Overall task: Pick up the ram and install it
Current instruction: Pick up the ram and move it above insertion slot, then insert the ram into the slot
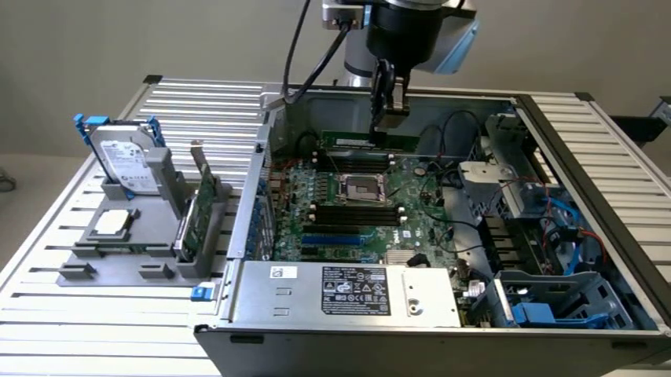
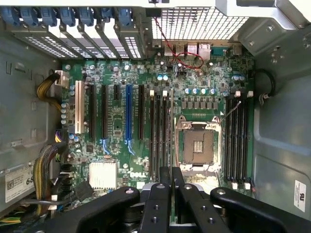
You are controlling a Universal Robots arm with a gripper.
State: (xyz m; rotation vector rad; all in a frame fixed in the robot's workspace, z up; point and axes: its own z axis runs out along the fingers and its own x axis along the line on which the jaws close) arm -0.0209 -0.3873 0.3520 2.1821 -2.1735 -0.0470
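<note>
On the exterior view's left, a grey fixture (image 1: 115, 259) on the slatted table (image 1: 84, 330) holds 3 things: a hard drive (image 1: 124, 161) standing upright, a small square processor chip (image 1: 113, 224) lying flat, and an expansion card (image 1: 199, 208) standing on edge. Just beside it is the open computer case (image 1: 587, 157), with the motherboard (image 1: 419, 228) on its floor and 1 empty processor socket (image 1: 365, 187) near the middle. My gripper (image 1: 384, 126) is over the case on the near side of that socket. Its fingers are pressed together, pinching the ram (image 1: 351, 140) at its top edge. The stick hangs level and lengthwise over the slots (image 1: 357, 155) there. It does not touch them. On the exterior view's right, blue cables (image 1: 571, 216) run along the case wall.
</note>
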